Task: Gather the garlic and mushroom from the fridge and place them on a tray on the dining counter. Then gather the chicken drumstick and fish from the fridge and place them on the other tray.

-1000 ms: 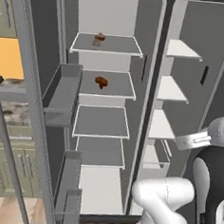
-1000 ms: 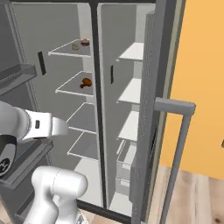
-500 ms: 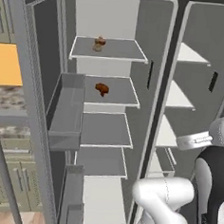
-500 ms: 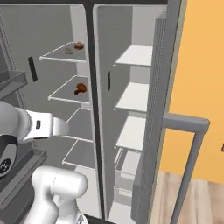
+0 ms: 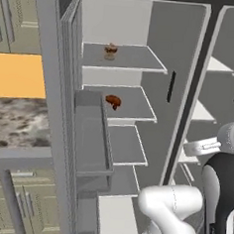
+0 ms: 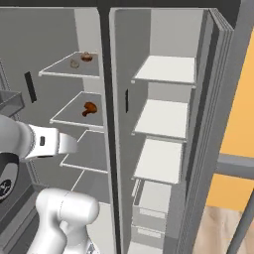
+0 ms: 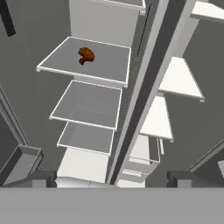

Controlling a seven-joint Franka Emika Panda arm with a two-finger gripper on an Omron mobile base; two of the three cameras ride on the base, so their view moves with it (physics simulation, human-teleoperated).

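Facing the open fridge (image 5: pixel 190 95), both doors swung wide, white shelves bare but for a few items in the left compartment. On the second shelf, toward 11 o'clock in the hand view, one reddish-brown piece, probably the chicken drumstick (image 7: pixel 86 55). On the top shelf, two small things: a brownish one (image 6: pixel 87 56) that may be the mushroom, and just beside it a paler one (image 6: pixel 74 63), possibly the garlic; too small to be sure of either. No fish to be made out on any shelf. Gripper (image 7: pixel 111 181) low and well back from the shelves, with only the two dark fingers (image 7: pixel 37 178) at the view's bottom corners, set far apart, holding nothing. Best done by lining up squarely with the left compartment, raising the hand to top-shelf height before reaching in, and keeping clear of the centre divider at 1 o'clock and the shelf edges. Counted: one fridge, two doors, three food items, one arm. Marble tabletop (image 5: pixel 19 119) at 9 o'clock in the left base view.
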